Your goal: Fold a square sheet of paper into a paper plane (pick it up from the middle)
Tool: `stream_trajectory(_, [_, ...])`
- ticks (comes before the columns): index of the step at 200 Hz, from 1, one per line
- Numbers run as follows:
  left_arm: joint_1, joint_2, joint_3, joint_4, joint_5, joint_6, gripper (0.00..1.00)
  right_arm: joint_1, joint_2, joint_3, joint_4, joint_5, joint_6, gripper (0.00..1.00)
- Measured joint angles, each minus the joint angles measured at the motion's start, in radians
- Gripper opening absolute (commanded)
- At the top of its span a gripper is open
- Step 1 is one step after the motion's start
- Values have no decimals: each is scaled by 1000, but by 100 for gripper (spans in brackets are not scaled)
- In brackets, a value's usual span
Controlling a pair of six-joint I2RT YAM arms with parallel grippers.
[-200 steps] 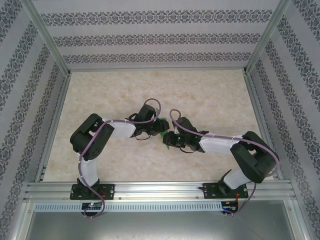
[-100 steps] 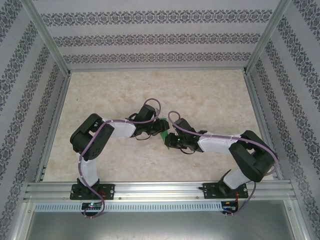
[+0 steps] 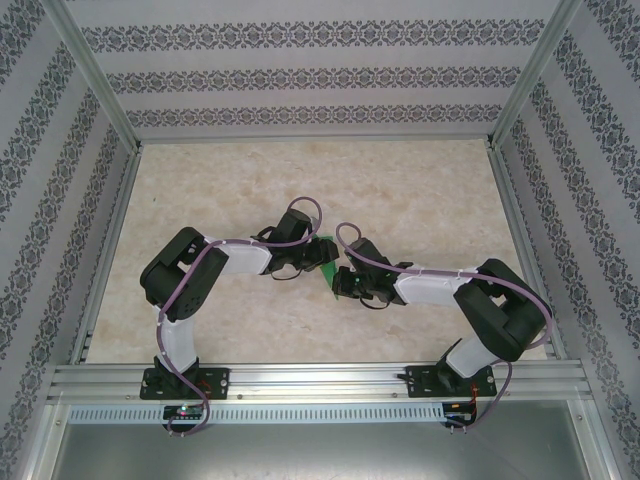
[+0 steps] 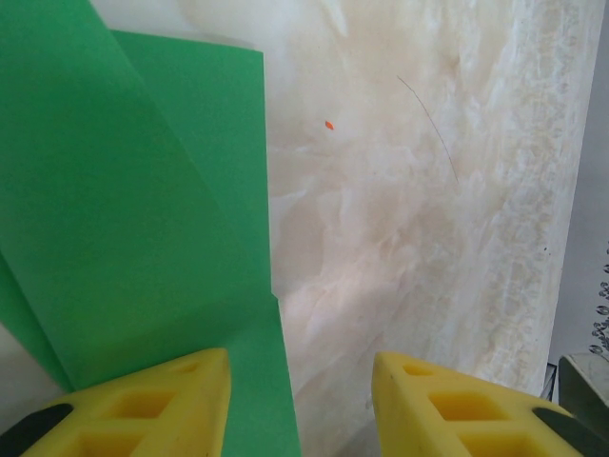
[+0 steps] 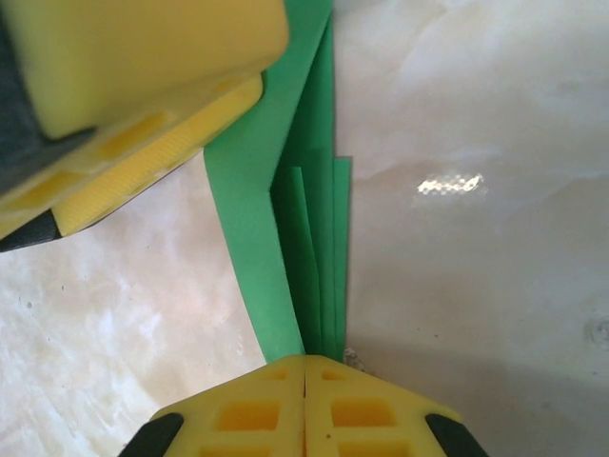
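Observation:
The green paper (image 5: 314, 219) is folded into a narrow, layered strip with several edges showing, the paper plane partly formed. My right gripper (image 5: 304, 360) is shut on its near end, holding it on edge above the table. In the top view the paper (image 3: 328, 266) is a small green sliver between the two wrists at mid-table. My left gripper (image 4: 300, 367) is open; the paper's broad face (image 4: 124, 219) lies along the left finger (image 4: 152, 405), with its edge reaching into the gap. The same left finger (image 5: 143, 57) sits against the paper's upper side in the right wrist view.
The marbled beige tabletop (image 3: 420, 190) stretches around the arms. Patterned walls and aluminium posts (image 3: 95, 75) enclose it on three sides. An aluminium rail (image 3: 320, 378) carrying both arm bases runs along the near edge. A tiny orange speck (image 4: 328, 124) lies on the table.
The right wrist has eased a little to the left, toward the left gripper. The green paper between them now shows as one narrower sliver. The left arm has barely moved.

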Motion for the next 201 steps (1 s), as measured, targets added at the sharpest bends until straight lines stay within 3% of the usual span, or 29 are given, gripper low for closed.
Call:
stream_trajectory(50, [0, 0, 4, -8, 0, 0, 45, -7, 18, -1, 5, -4, 41, 4])
stream_trajectory(122, [0, 0, 5, -12, 0, 0, 45, -7, -66, -2, -72, 19, 50, 17])
stream_trajectory(158, [0, 0, 6, -14, 0, 0, 45, -7, -141, -1, -49, -2, 41, 9])
stream_trajectory(201, [0, 0, 6, -14, 0, 0, 45, -7, -47, -2, 121, -92, 76, 4])
